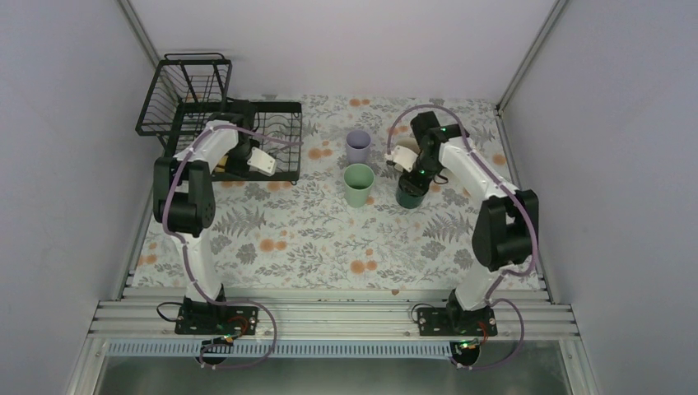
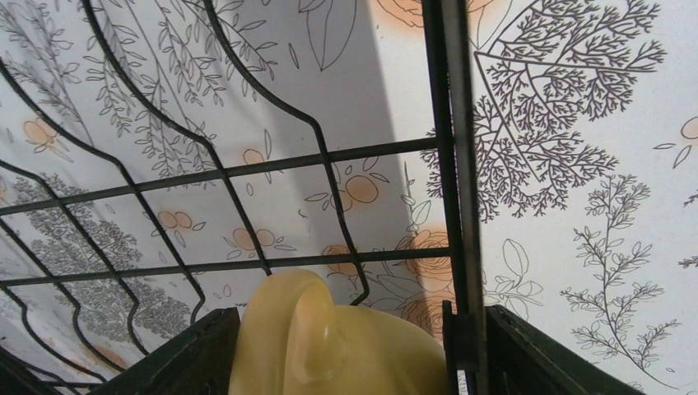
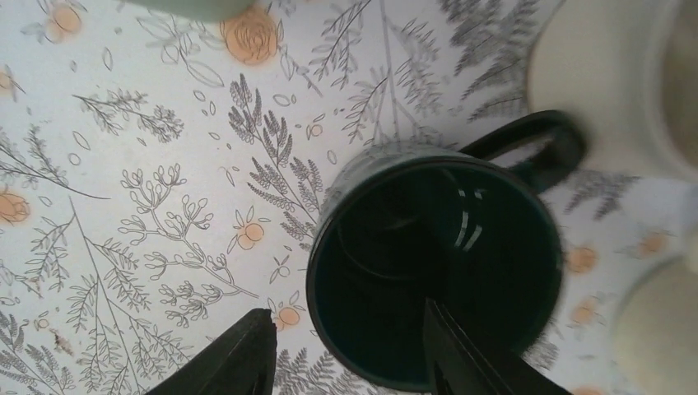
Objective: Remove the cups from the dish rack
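Teal mug (image 3: 387, 247) stands mouth-up, right hand (image 3: 346, 313) spread astride its rim; left hand (image 2: 358, 317) flanks yellow mug (image 2: 329, 358), grip unclear.

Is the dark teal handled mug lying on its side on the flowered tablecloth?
No, the dark teal handled mug stands upright on the flowered tablecloth, its open mouth facing up into the right wrist camera.

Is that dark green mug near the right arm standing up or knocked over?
Upright. The dark teal mug rests base-down on the table; the right wrist camera looks into its round opening.
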Controlling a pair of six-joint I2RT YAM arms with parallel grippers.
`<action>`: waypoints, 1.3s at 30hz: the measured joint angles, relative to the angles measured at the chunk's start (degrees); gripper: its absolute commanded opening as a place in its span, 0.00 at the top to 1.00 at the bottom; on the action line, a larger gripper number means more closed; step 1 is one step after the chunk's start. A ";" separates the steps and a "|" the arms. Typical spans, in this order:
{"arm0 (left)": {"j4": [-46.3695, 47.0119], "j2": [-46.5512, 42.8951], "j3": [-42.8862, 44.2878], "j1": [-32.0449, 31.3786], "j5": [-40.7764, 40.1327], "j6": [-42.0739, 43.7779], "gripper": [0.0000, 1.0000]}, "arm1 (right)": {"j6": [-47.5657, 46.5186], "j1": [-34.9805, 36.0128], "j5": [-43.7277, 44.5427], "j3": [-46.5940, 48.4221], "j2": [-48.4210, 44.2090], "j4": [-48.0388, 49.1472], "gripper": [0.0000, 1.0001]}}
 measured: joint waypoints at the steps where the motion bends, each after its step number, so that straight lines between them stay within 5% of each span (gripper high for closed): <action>1: -0.02 0.17 0.02 0.00 -0.11 0.00 0.29 | 0.00 0.00 -0.02 0.55 -1.22 -0.48 0.53; 18: -13.81 2.80 15.19 -0.44 2.86 -1.55 0.28 | -0.13 -0.02 -0.33 2.21 -7.26 -3.54 0.54; 39: -17.57 11.72 25.00 -0.31 0.55 -3.91 0.38 | -0.37 -0.02 -0.63 3.08 -8.48 -3.43 0.49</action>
